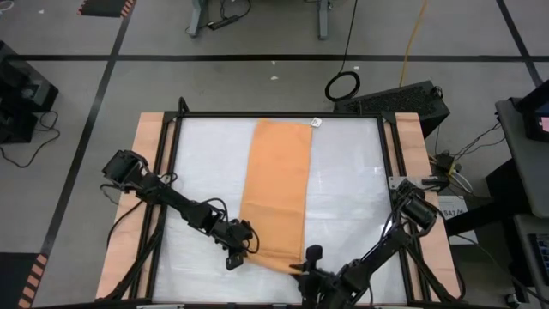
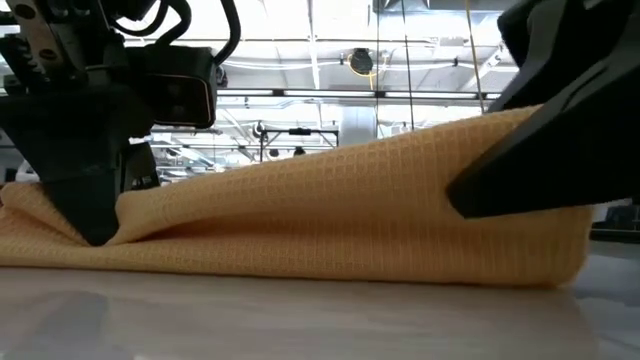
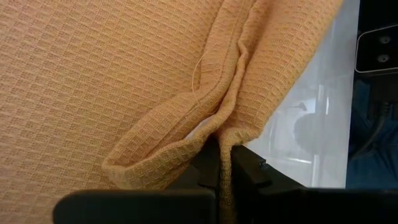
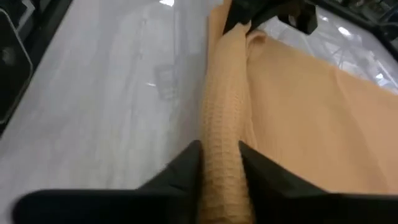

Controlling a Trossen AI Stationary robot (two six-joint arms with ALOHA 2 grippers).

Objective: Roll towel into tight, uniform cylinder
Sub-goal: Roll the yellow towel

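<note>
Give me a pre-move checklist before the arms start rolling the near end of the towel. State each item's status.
1. Left gripper pinches a near corner of the plain orange-tan waffle-weave cloth towel: ok, cloth sits between its fingers.
2. Right gripper has the other near corner: ok, the towel edge runs between its fingers.
3. Near edge lifted evenly: not ok, in the low view it rises higher at the right gripper's end.
4. Rest of the towel flat and straight on the white table surface: ok.
5. Small white tag at the far end, away from both grippers: ok.
6. Grip firm enough not to slip: cannot tell.
</note>
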